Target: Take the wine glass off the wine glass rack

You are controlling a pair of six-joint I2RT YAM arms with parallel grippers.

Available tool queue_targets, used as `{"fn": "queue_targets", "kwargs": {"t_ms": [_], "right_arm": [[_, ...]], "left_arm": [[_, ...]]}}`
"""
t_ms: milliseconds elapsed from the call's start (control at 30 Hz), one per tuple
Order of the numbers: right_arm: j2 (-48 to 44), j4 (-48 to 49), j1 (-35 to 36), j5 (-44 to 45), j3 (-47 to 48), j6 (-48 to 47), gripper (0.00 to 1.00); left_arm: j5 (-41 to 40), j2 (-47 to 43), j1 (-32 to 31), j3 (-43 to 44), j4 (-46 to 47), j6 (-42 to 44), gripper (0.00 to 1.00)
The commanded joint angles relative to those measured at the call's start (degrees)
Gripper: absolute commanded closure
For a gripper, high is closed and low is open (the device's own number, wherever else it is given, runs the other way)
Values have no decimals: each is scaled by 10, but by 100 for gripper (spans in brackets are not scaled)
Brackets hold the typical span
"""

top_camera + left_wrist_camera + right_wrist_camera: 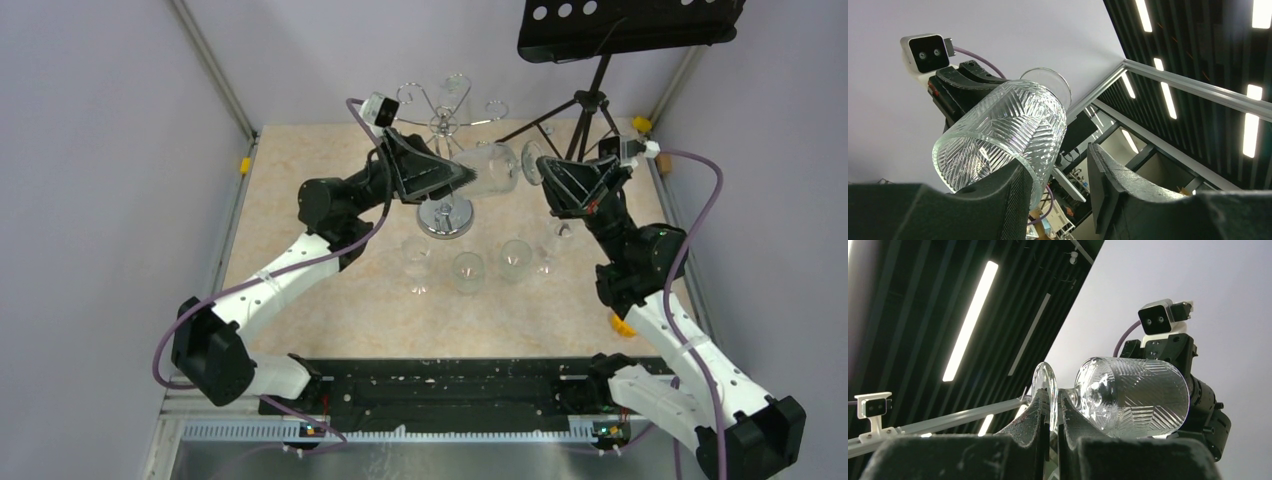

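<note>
Beige stone-patterned table [330, 310] lies beneath two raised arms. The wine glass [490, 168] hangs sideways in the air, clear of the curled arms of the rack [447, 218] and just in front of its stem. The right gripper [537, 170] pinches the glass's round foot between nearly closed fingers. The left gripper [463, 176] is partly open and closing, one finger [1013, 200] touching the bowl.

The far edge is blocked midway by the rack [446, 216] and near the right corner by the music stand [590, 100], the centre by four glasses [467, 270], while room is left along the near edge.
</note>
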Motion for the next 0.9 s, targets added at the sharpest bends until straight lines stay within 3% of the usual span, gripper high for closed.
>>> {"fn": "queue_targets", "kwargs": {"t_ms": [0,133,333,367,400,467,600,733,867], "right_arm": [[2,26,1,27,-7,-11,100],[13,38,1,24,-9,-7,100],[13,39,1,30,-18,-5,100],[11,31,1,32,-18,-10,100],[8,22,1,34,-18,-15,96],[1,0,1,39,-17,-32,77],[-36,-101,1,59,-3,-114,43],[-77,-258,1,103,31,-235,27],[-116,-362,1,170,44,-329,24]], "left_arm": [[18,-38,-10,29,68,-10,55],[24,-40,-10,32,49,-2,67],[28,-48,-10,29,30,19,100],[30,-50,-10,28,26,25,100],[31,-53,-10,28,21,33,100],[33,-63,-9,30,-4,60,100],[36,-89,-6,60,-152,173,100],[-15,-126,-4,118,-390,372,100],[-133,-159,-2,163,-588,542,100]]}}
